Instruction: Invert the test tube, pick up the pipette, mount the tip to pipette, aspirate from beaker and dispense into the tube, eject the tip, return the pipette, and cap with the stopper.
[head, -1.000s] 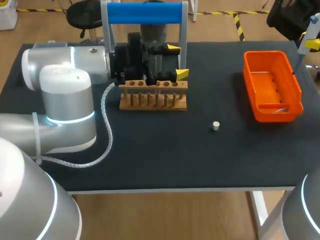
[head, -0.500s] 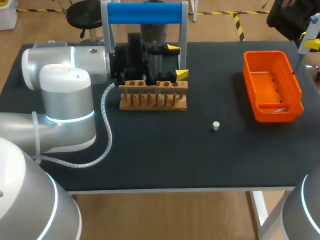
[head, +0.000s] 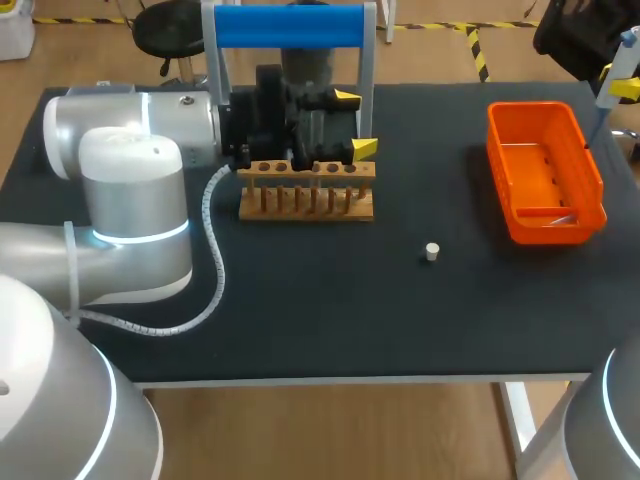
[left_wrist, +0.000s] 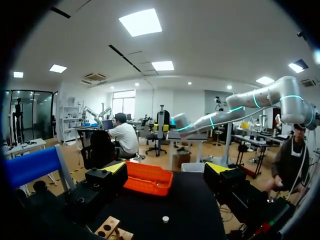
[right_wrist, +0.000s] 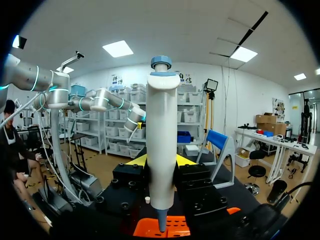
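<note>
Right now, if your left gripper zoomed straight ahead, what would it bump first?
Probably the orange bin: it sits ahead between the left gripper's open fingers, with bare table before it. The gripper may pass above it, though; height is hard to judge.

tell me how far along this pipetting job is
Done: the pipette is picked up, shut in the right gripper. In hand: it hangs just beside the orange bin, probably to eject the tip; I cannot tell whether one is on. Left: returning it to the blue stand and capping, since the stopper lies loose on the table.
</note>
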